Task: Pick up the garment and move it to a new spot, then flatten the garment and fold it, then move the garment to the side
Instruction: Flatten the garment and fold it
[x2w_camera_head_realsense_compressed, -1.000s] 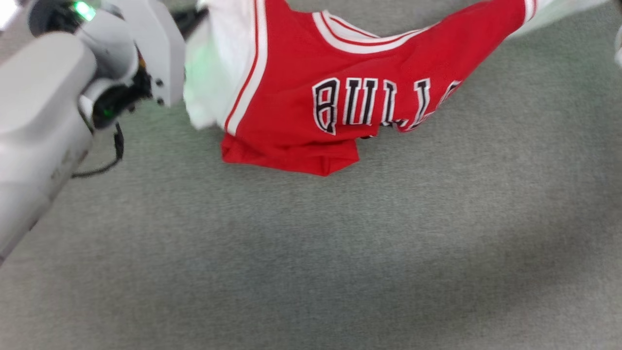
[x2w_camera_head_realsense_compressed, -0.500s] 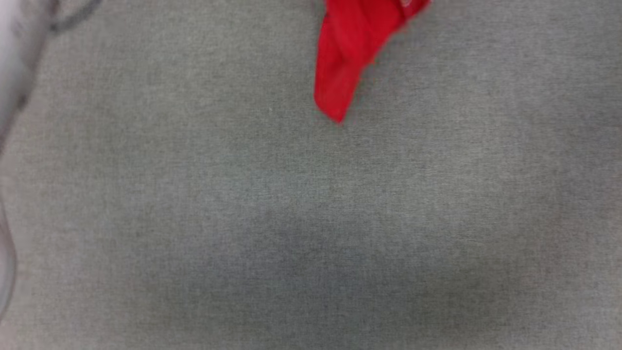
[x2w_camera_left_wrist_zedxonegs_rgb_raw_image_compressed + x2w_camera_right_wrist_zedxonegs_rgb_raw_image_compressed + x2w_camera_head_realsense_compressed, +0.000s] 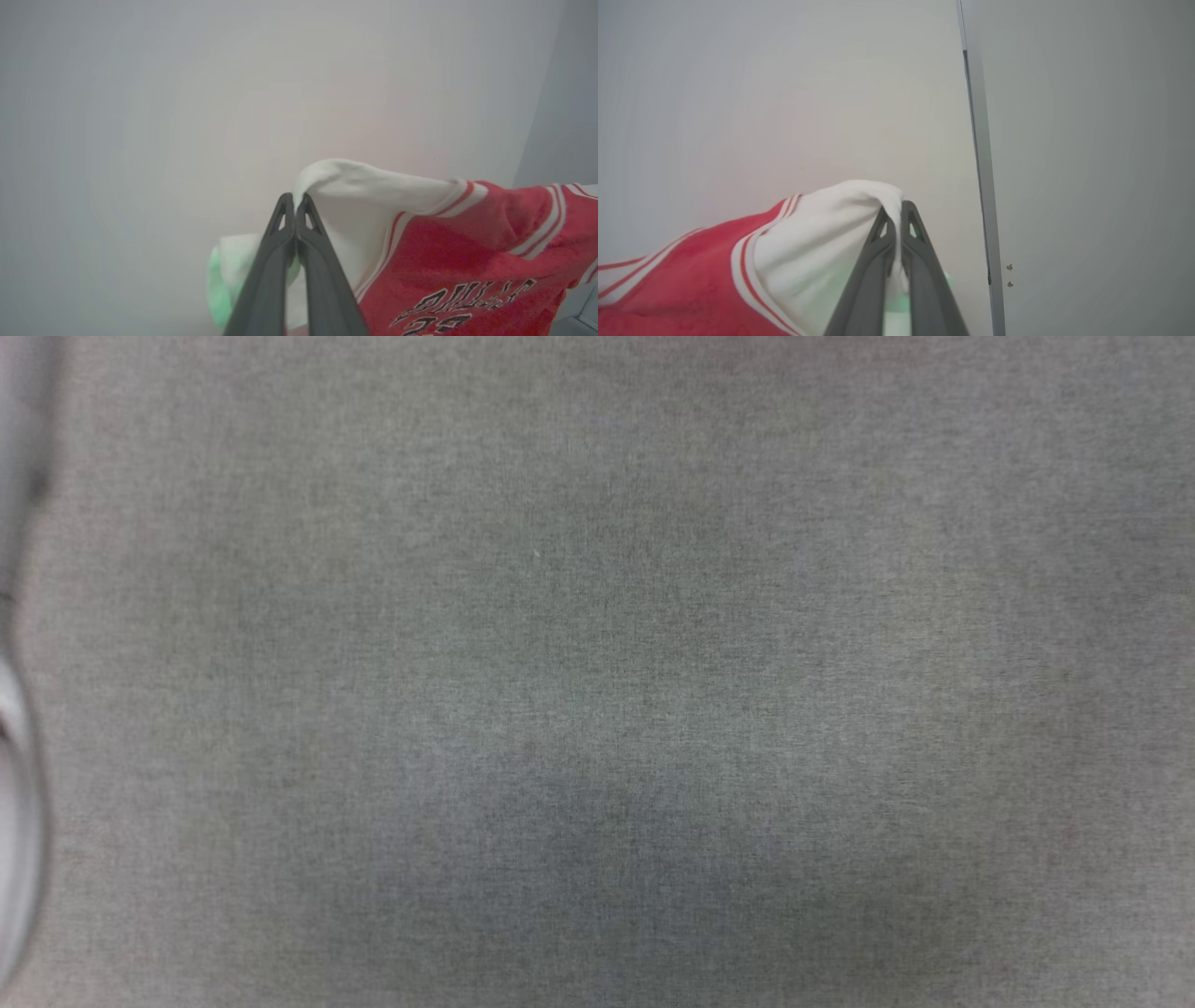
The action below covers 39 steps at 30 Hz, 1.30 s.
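Left hand [image 3: 295,198]: fingers pressed together, pinching a fold of the white sleeve of the garment [image 3: 448,242]. Right hand [image 3: 896,207]: likewise clamped on the garment's other white sleeve. The garment hangs stretched between the two hands, its red chest with black lettering sagging below the sleeves, and a pale wall [image 3: 187,93] behind it. Head view: blurred grey desk [image 3: 597,672], with a pale forearm [image 3: 14,784] at the edge.

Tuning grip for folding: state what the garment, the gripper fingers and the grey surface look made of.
Garment: soft matte knit fabric, slightly fuzzy; it drapes and bunches where pinched. Fibre unclear.
Fingers: probably dull dark plastic or rubber, with triangular cut-outs near the tips.
Grey surface: likely woven cloth or felt; faint thread texture, blurred.
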Tool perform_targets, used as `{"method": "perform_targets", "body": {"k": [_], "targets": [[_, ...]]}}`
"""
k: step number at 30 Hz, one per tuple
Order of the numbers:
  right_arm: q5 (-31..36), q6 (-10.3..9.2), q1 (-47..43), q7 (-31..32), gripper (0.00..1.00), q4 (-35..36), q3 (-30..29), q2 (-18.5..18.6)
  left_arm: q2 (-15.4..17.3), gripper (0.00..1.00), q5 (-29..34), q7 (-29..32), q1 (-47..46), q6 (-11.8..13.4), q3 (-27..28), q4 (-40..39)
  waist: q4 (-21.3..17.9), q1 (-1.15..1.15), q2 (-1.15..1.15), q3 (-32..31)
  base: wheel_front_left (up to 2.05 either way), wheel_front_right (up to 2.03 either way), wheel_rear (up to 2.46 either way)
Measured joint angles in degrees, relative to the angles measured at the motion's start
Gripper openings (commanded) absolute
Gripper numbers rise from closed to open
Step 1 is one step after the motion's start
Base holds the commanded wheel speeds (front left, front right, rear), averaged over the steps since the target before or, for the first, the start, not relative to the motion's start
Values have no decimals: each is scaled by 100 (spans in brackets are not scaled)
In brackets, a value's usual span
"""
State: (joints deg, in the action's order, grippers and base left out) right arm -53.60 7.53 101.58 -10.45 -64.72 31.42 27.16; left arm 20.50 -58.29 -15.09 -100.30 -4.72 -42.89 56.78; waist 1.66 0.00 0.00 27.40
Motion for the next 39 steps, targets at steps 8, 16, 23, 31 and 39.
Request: {"method": "perform_targets", "body": {"k": [8, 16, 23, 31, 39], "targets": [[-850, 0, -1954, 527, 0, 1490, 388, 487, -31, 0, -425, 0, 1908, -255, 186, -370, -75, 0, 0, -296, 0, 0, 0], [-1659, 0, -4212, 699, 0, 3234, 567, 1361, 409, 0, -748, 0, 4344, -267, 480, -1992, -181, 0, 0, -622, 0, 0, 0], [-1965, -1, -6024, 639, 0, 4183, 558, 2023, 491, 0, -470, 0, 6490, -110, 1037, -3415, -255, 0, 0, -976, 0, 0, 0], [-2427, 0, -7590, 561, 0, 4898, 257, 2439, 606, 0, -126, 0, 8287, 171, 1413, -4997, -265, 0, 0, -1260, 0, 0, 0], [-2693, -1, -8711, 385, 0, 5414, -110, 2783, 942, 0, -22, 0, 9499, 331, 1407, -6260, -178, 0, 0, -1191, 0, 0, 0]]}}
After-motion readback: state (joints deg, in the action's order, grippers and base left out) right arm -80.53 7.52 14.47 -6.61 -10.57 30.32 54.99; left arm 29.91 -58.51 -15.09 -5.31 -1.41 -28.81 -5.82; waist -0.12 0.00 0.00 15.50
